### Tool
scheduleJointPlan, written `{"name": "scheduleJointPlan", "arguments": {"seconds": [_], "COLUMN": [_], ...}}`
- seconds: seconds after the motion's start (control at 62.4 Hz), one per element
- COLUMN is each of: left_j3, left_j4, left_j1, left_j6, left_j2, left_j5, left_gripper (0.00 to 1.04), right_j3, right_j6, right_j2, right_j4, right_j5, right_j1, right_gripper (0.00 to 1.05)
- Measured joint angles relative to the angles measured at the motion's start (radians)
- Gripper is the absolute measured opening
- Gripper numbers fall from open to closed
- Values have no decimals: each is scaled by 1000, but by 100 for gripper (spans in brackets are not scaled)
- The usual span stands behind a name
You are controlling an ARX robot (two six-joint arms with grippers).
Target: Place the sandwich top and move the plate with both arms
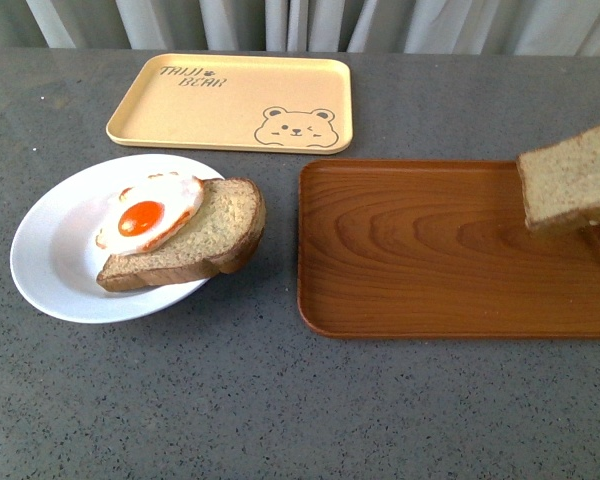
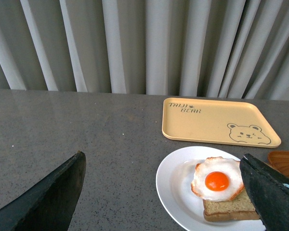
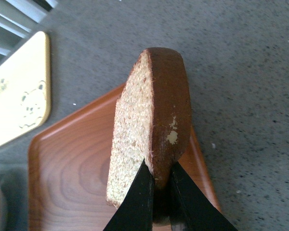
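Note:
The sandwich top (image 1: 570, 178), a speckled brown slice with a dark crust, hangs tilted above the right end of the wood-grain tray (image 1: 420, 250). In the right wrist view my right gripper (image 3: 159, 166) is shut on the edge of the sandwich top (image 3: 139, 125), one black finger on each face. The white plate (image 1: 55, 250) sits at the left and carries a dome-edged bread slice (image 1: 215, 235) with a fried egg (image 1: 150, 212) on it. My left gripper (image 2: 162, 158) is open, short of the plate (image 2: 176, 185), its fingers (image 2: 53, 197) wide apart. Neither arm shows in the front view.
A pale yellow tray with a bear drawing (image 1: 235, 100) lies at the back, beyond the plate. The wooden tray takes up the right half of the grey table. Grey curtains hang along the far edge.

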Motion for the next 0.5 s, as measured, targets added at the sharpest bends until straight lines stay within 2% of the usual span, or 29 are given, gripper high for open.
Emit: {"name": "scheduleJointPlan", "arguments": {"seconds": [0.08, 0.224, 0.369, 0.497], "left_j3": [0, 0, 0, 0], "left_j4": [0, 0, 0, 0], "left_j1": [0, 0, 0, 0], "left_j6": [0, 0, 0, 0], "left_j2": [0, 0, 0, 0], "left_j5": [0, 0, 0, 0], "left_gripper": [96, 96, 96, 96], "right_j3": [1, 18, 92, 173], "right_j6": [54, 160, 216, 253], "right_j2": [-47, -114, -76, 15], "right_j4": [3, 42, 100, 121], "right_j5": [21, 97, 222, 282], "right_j1": [54, 238, 453, 586], "right_gripper": [3, 3, 3, 3]}}
